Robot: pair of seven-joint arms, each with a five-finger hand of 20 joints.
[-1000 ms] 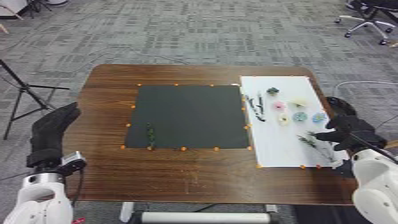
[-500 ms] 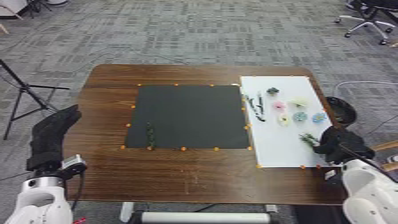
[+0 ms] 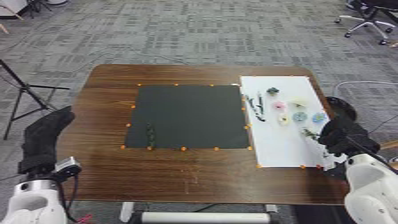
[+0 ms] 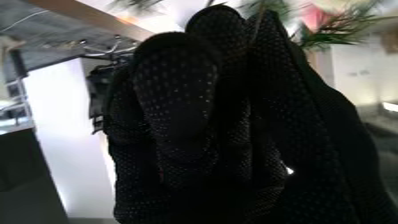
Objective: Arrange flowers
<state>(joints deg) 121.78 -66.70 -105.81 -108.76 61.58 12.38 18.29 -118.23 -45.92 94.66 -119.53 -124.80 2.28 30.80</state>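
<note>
In the head view, my right hand (image 3: pixel 345 136) is over the white sheet's (image 3: pixel 275 150) right edge, pinching a green sprig (image 3: pixel 311 133) whose leafy end sticks out to the left. My right hand (image 4: pixel 204 115) in the right wrist view has a thin stem between its fingertips, with green leaves (image 4: pixel 336 27) beyond them. My left hand (image 3: pixel 44 137) is at the table's left edge, fingers straight. Another green sprig (image 3: pixel 151 136) lies on the black square's (image 3: pixel 191 112) lower left. On the sheet lie a pink flower (image 3: pixel 279 106), a cream flower (image 3: pixel 284 119), blue flowers (image 3: pixel 299 116) and dark stems (image 3: pixel 258 108).
Small orange markers (image 3: pixel 184 148) line the borders of the black square and the sheet. The brown table (image 3: pixel 178 175) extends in front of them. A dark round bin (image 3: pixel 342 107) stands on the floor beyond the table's right edge.
My right hand has closed on the sprig, and the sprig's leafy end has shifted slightly away from the table's front edge. The left hand has moved slightly outward.
</note>
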